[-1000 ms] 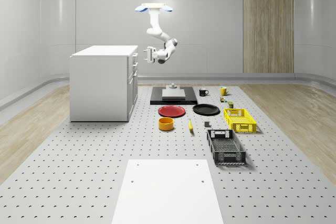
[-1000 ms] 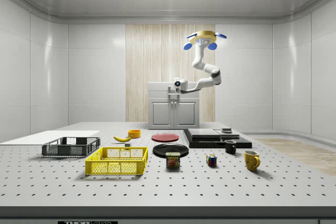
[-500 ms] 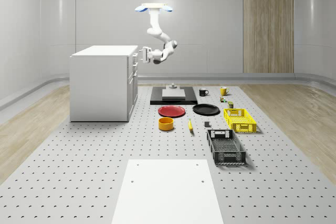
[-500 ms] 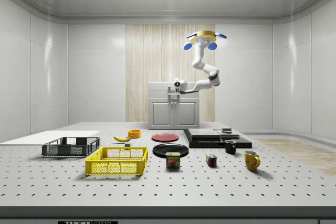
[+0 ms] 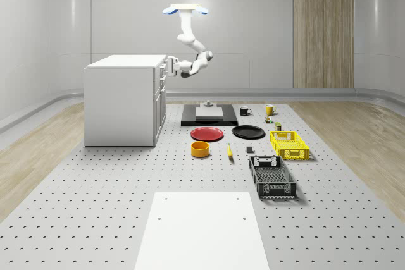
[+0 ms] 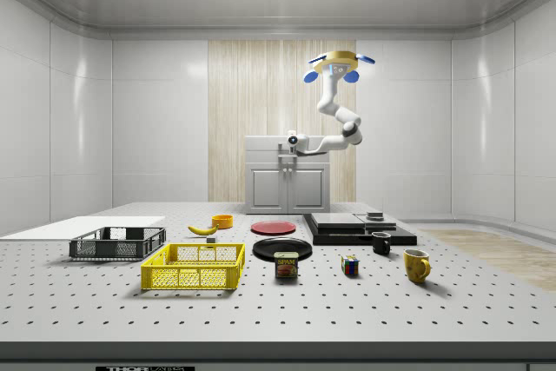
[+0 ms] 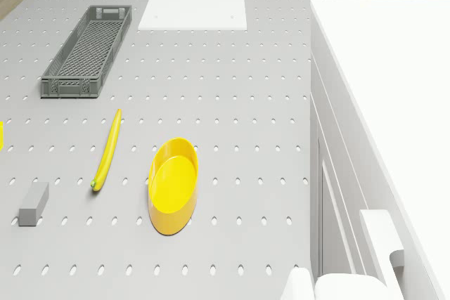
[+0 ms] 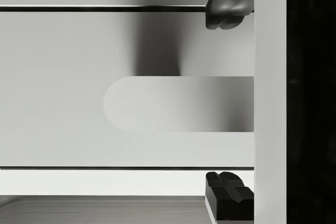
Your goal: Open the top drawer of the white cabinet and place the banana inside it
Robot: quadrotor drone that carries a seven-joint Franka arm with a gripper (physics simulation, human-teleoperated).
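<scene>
Whole-scene view: the drone (image 5: 185,10) hovers high up, just off the white cabinet (image 5: 124,99) at about its 2 o'clock, with the arm bent down so the pincer (image 5: 169,66) sits right at the top drawer front. The banana (image 5: 229,150) lies on the perforated surface (image 5: 95,200), just at 3 o'clock of the yellow bowl (image 5: 200,149) and at 4 o'clock of the red plate (image 5: 207,134).

Side view: the drone (image 6: 340,63) hangs above the cabinet (image 6: 287,175) toward 1 o'clock, and the pincer (image 6: 290,139) is level with the drawer row. The banana (image 6: 203,229) rests near the bowl (image 6: 222,221), well apart from the cabinet.

Drone view: the banana (image 7: 107,150) lies flat beside the bowl (image 7: 172,185), with a grey crate (image 7: 87,51) farther off and a small grey block (image 7: 34,204) near the banana's tip. The cabinet top (image 7: 394,89) is right alongside.

Wrist view: the two fingertips (image 8: 229,10) are spread wide, one above and one below the drawer handle (image 8: 178,104), not closed on it, so the pincer is released. The top drawer (image 8: 105,51) is shut.
</scene>
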